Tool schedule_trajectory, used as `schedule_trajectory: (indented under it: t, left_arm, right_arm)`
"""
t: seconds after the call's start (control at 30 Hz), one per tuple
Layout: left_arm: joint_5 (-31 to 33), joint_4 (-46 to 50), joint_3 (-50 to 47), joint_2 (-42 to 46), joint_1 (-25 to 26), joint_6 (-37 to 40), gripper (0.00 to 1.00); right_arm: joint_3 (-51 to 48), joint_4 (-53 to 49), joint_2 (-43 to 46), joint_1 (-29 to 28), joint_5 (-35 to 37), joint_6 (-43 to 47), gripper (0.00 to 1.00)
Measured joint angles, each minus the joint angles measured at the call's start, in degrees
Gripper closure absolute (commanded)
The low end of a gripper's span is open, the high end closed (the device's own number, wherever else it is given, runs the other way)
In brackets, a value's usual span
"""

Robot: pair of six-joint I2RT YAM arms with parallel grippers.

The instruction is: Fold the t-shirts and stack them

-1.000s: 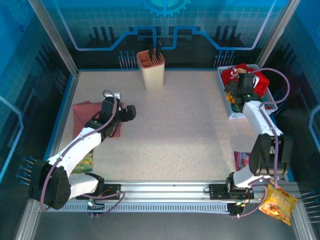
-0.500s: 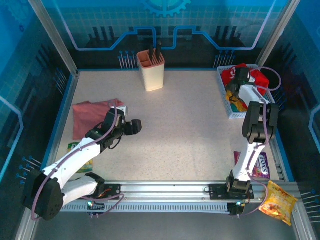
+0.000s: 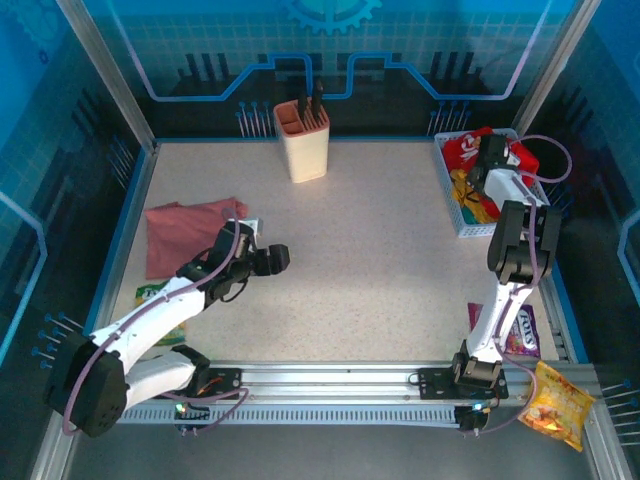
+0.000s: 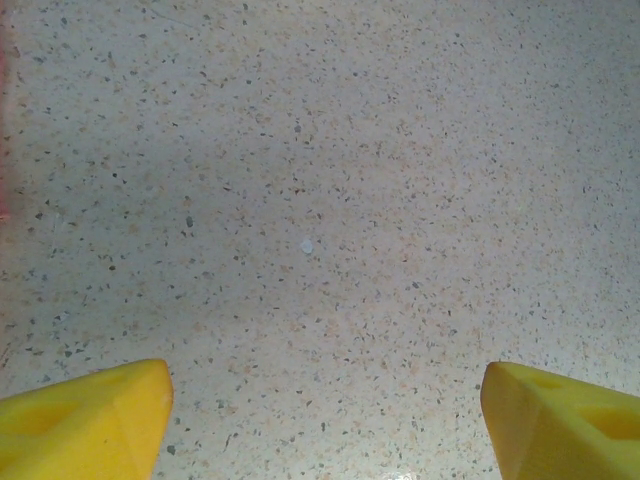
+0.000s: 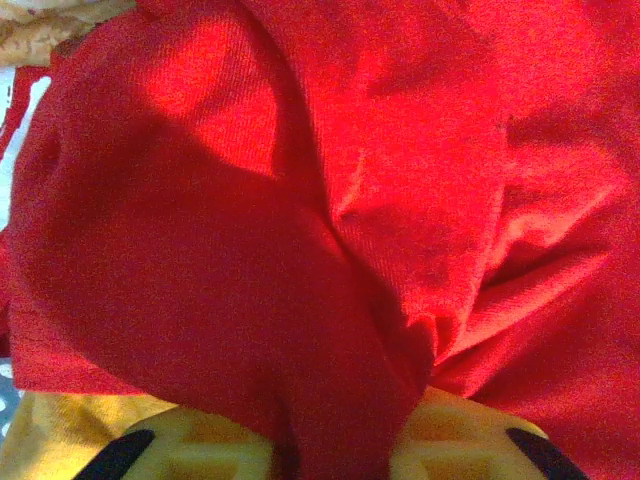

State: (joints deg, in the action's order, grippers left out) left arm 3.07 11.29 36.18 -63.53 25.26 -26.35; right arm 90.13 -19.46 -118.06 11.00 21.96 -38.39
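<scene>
The job is at an early stage, as I judge it. One pink shirt (image 3: 180, 232) lies on the table (image 3: 380, 260) at my left, rumpled at its edges, and I cannot tell whether it is properly folded. Nothing is stacked on it. The red shirt (image 5: 300, 200) and a yellow shirt (image 3: 462, 186) sit in the basket (image 3: 449, 196) at the far right.

My right arm reaches out long, wrist tipped down into the basket. My right gripper (image 5: 335, 450) pinches a bunch of red cloth. My left arm lies low across the table, and my left gripper (image 4: 320, 400) is spread wide over bare tabletop near the pink shirt.

Crumpled red tee (image 5: 300, 200) (in basket (image 3: 449, 195)); pink tee (image 3: 180, 235) spread flat.
</scene>
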Motion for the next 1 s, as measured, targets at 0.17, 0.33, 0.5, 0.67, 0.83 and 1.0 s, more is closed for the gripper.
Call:
schedule_trajectory:
  t: [0.17,0.33,0.5,0.67,0.83,1.0]
  left_arm:
    - [-0.24,-0.81,0.00,-1.40,0.44,-0.42,0.18]
    - [-0.81,-1.18,0.00,-2.67,0.72,-0.63,0.18]
    - [-2.38,-2.71,0.00,-2.75,0.81,-1.29,0.18]
    - [-4.02,-4.15,0.02,-3.48,0.85,-2.27,0.18]
    - [-4.24,-3.65,0.50,-3.93,0.85,-2.16,0.17]
    - [-4.22,-1.90,4.20,-3.93,0.85,-1.62,0.15]
  right_arm:
    - [-6.60,4.24,6.69,0.00,1.44,1.14,1.00]
    - [-15.69,10.91,16.83,-0.37,4.28,3.37,1.00]
    - [-27.82,19.08,29.29,-2.99,8.68,6.93,1.00]
    - [-35.78,24.30,40.68,-9.16,13.33,12.57,1.00]
    - [-39.26,24.59,51.91,-15.78,15.76,18.80,1.00]
    - [-38.84,20.09,62.01,-22.58,16.11,23.56,1.00]
